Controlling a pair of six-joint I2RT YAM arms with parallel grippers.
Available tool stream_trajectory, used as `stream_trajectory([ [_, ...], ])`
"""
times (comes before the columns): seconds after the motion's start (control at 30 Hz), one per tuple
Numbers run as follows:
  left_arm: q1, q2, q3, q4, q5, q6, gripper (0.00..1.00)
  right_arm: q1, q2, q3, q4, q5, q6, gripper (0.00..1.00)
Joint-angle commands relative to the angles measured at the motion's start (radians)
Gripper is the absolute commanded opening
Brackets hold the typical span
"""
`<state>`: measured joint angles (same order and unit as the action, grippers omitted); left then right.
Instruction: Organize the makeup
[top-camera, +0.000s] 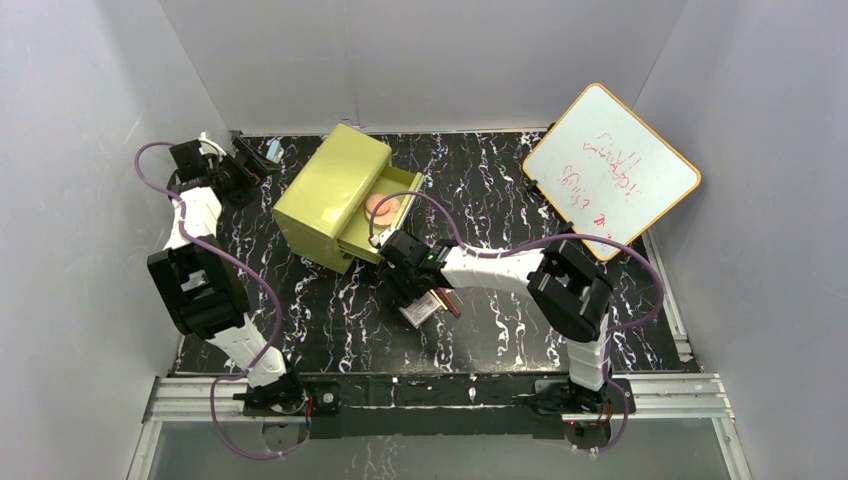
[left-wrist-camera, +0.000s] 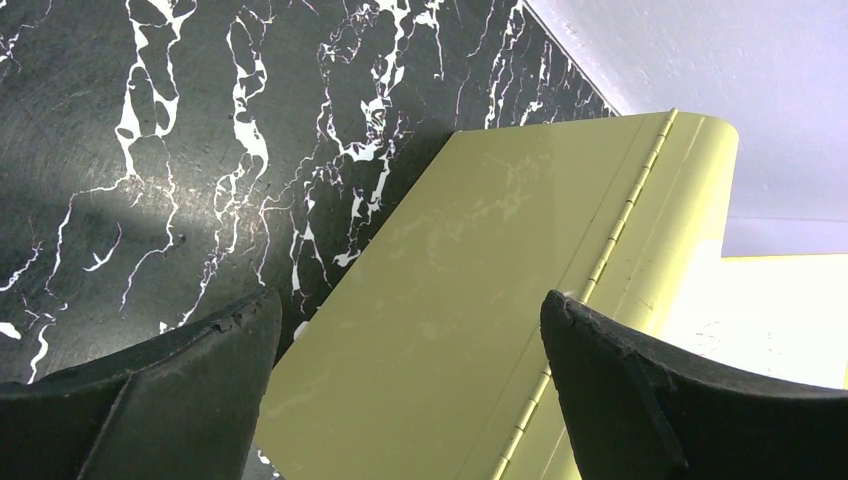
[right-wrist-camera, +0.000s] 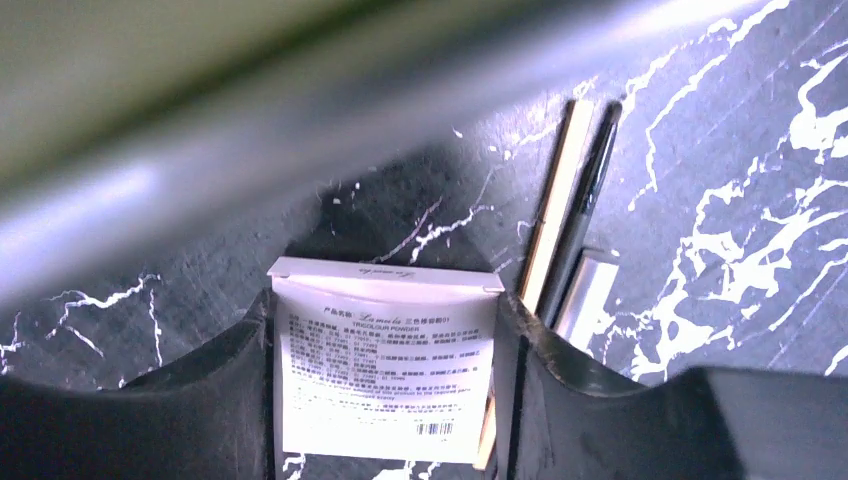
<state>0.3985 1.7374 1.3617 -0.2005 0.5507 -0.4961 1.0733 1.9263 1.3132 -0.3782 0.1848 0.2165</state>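
The cream square printed palette (right-wrist-camera: 385, 370) lies on the dark marble table, label side up, and my right gripper (right-wrist-camera: 383, 310) is shut on it, one finger pressed against each side edge. From above, the palette (top-camera: 422, 307) shows just under the right gripper (top-camera: 415, 295), in front of the open drawer. A thin gold pencil (right-wrist-camera: 550, 215) and a dark pencil (right-wrist-camera: 592, 185) lie side by side just right of the palette. Two pinkish-tan discs (top-camera: 383, 207) sit in the open drawer. My left gripper (left-wrist-camera: 410, 320) hangs open over the table to the left of the box, holding nothing.
The olive-green drawer box (top-camera: 330, 190) stands at the back centre-left with its top drawer (top-camera: 408, 182) pulled out to the right. An orange-framed whiteboard (top-camera: 610, 170) leans at the back right. White walls close in the table on three sides.
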Motion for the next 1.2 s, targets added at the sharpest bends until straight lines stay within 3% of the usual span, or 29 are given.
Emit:
stream_trajectory([
  [0.0, 0.012, -0.062, -0.016, 0.007, 0.034, -0.007, 0.99, -0.003, -0.037, -0.015, -0.151, -0.008, 0.030, 0.12],
  [0.07, 0.013, -0.062, -0.016, 0.007, 0.035, -0.008, 0.99, -0.003, -0.061, -0.004, -0.170, -0.001, 0.036, 0.01],
  [0.63, 0.016, -0.062, -0.019, 0.015, 0.045, -0.015, 0.99, 0.001, -0.240, 0.261, -0.301, 0.143, 0.004, 0.01],
  [0.83, 0.019, -0.061, -0.020, 0.017, 0.049, -0.018, 0.99, -0.010, -0.264, 0.253, -0.118, 0.233, -0.036, 0.01],
  [1.17, 0.027, -0.061, -0.023, 0.024, 0.057, -0.023, 0.99, -0.054, -0.134, 0.342, 0.166, 0.193, -0.095, 0.01],
])
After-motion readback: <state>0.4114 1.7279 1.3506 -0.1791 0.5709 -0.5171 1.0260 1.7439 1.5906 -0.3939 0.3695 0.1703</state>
